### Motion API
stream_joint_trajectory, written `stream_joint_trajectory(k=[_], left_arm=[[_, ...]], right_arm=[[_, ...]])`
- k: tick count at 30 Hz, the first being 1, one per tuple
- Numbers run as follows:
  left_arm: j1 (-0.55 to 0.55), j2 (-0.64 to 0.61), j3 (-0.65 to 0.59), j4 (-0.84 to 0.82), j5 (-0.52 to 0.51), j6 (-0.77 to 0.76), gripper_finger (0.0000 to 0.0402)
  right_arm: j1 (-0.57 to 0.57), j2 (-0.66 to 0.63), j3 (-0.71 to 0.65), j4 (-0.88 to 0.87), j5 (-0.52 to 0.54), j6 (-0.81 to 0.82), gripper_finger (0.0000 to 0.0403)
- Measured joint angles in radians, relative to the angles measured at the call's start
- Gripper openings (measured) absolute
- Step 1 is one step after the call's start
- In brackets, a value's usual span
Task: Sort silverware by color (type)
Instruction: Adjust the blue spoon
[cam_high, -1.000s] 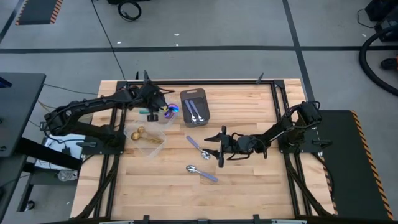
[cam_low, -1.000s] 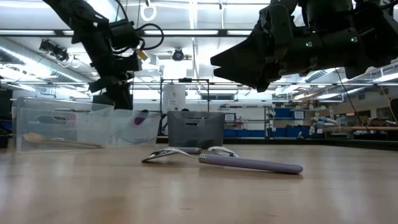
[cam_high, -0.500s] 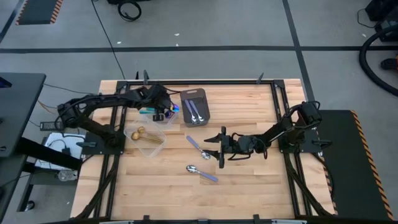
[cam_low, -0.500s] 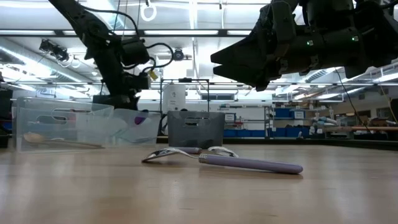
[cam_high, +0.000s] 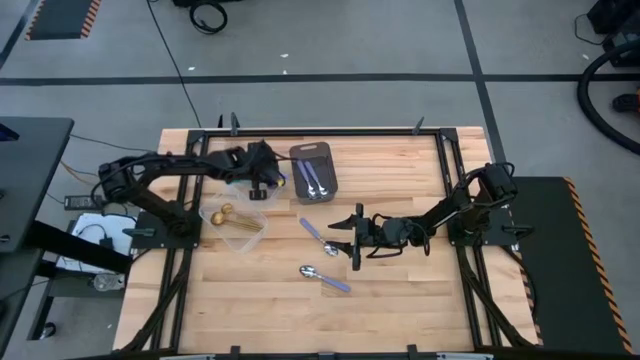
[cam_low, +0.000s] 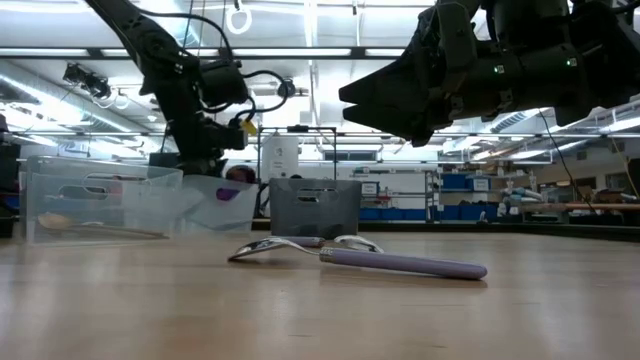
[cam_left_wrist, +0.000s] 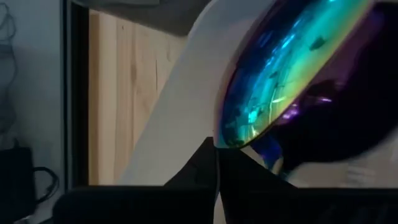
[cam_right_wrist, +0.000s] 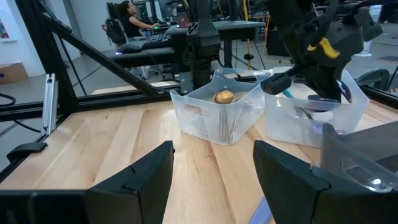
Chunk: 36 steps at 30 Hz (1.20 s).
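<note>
seen from the left wrist: an iridescent spoon bowl (cam_left_wrist: 292, 81), teal and purple, filling the frame just beyond the left hand (cam_high: 262, 180), fingers pressed together; whether pinching the spoon cannot be told. from above, hand placed over a clear tub (cam_high: 262, 172) beside the dark grey tray (cam_high: 314, 172). counted from above: two silver spoons (cam_high: 312, 180) in the tray, two gold spoons (cam_high: 232, 220) in a second clear tub (cam_high: 240, 240), two lilac-handled spoons (cam_high: 320, 235) loose on the wooden table (cam_high: 400, 290), the nearer one (cam_low: 385, 260) plain in the low view. right hand (cam_high: 355, 236) hovering above the table just beside those two, fingers spread, holding nothing. from the right wrist: both tubs, one gold bowl (cam_right_wrist: 224, 97), and a person seated in the room beyond.
</note>
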Motion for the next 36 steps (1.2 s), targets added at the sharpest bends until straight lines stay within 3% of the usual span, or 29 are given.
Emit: stream_joint_trajectory(k=[9,16,22,29,36], left_arm=[[-0.071,-0.083,0.000,-0.030,-0.154,-0.026,0.0006],[-0.127,-0.185,0.000,-0.171,-0.296,-0.065,0.0006],[-0.166,-0.198,0.057,-0.356,-0.335,-0.214,0.0006],[-0.213,-0.198,0.126,-0.417,-0.365,-0.320,0.0006],[-0.253,-0.198,0.129,-0.514,-0.477,-0.459,0.0006]], right_arm=[[0.000,0.000,0.000,0.000,0.001,0.000,0.0230],[0.000,0.000,0.000,0.000,0.001,0.002,0.0230],[0.000,0.000,0.000,0.004,0.002,0.003,0.0230],[0.000,0.000,0.000,0.003,0.002,0.003,0.0230],[0.000,0.000,0.000,-0.002,0.002,0.000,0.0230]])
